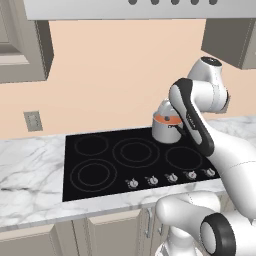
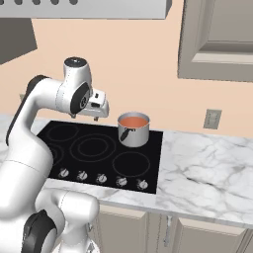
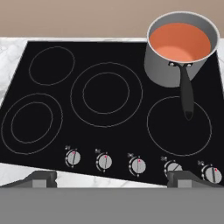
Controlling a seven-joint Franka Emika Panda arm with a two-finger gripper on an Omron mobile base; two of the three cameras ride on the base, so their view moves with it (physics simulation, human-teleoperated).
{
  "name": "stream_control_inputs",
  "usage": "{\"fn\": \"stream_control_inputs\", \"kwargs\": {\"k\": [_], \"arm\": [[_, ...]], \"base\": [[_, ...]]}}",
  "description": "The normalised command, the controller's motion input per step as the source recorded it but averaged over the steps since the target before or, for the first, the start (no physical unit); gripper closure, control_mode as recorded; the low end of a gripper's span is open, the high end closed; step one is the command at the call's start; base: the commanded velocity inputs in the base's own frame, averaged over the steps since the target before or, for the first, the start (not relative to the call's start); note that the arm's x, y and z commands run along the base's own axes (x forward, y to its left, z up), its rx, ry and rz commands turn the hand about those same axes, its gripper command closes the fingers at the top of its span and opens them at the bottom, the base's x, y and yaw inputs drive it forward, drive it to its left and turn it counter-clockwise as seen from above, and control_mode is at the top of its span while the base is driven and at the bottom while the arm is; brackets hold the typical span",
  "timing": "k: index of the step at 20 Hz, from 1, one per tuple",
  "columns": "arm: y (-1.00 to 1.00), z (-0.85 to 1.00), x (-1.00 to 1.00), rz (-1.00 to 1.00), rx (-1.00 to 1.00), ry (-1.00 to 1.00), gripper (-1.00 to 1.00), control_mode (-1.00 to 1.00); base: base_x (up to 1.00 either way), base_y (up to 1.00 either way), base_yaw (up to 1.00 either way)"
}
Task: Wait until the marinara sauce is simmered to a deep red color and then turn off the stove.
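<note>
On the marble worktop (image 3: 8,52) lies the stove (image 3: 109,43), its ring burners bare on the left and in the middle. Along its front edge runs a row of five knobs (image 3: 138,165). At the far right corner stands a steel pan (image 3: 168,72), handle (image 3: 187,94) pointing toward the knobs, holding orange-red sauce (image 3: 180,41). The jaws (image 3: 111,177) hover open above the knob row, gripping nothing.

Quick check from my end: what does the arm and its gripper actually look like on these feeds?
The arm is smooth glossy white, built of rounded segments with dark grey-black bands at the joints and a dark-capped round top joint. No cables show. The gripper ends in two small, blocky dark grey fingertips.
</note>
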Motion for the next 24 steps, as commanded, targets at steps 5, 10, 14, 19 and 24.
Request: {"fn": "stream_control_inputs", "kwargs": {"k": [5, 10, 14, 19, 24], "arm": [[0.00, 0.00, 0.00, 0.00, 0.00, 0.00, -1.00, -1.00], [0.00, 0.00, 0.00, 0.00, 0.00, 0.00, -1.00, -1.00], [0.00, 0.00, 0.00, 0.00, 0.00, 0.00, -1.00, -1.00], [0.00, 0.00, 0.00, 0.00, 0.00, 0.00, -1.00, -1.00], [0.00, 0.00, 0.00, 0.00, 0.00, 0.00, -1.00, -1.00]], "base": [[0.00, 0.00, 0.00], [0.00, 0.00, 0.00], [0.00, 0.00, 0.00], [0.00, 0.00, 0.00], [0.00, 0.00, 0.00]]}}
